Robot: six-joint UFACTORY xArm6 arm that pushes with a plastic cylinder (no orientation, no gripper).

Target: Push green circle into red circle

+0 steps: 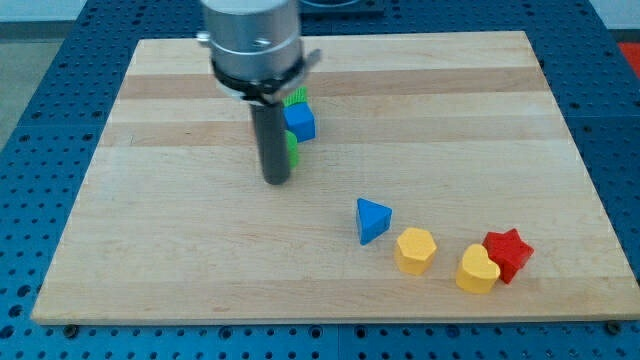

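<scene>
My tip (276, 181) rests on the wooden board (150, 230), left of centre. A green block (292, 149) sits right against the rod's right side, mostly hidden by it; its shape cannot be made out. Just above it is a blue cube (300, 122), and a second green block (297, 96) peeks out above the cube, partly hidden under the arm. No red circle shows in the view; the only red block is a red star (508, 253) at the lower right.
A blue triangle (372, 219) lies right of and below my tip. A yellow hexagon (415, 250) and a yellow heart (477, 269) follow to its right, the heart touching the red star. The arm's grey body (252, 40) covers the top centre.
</scene>
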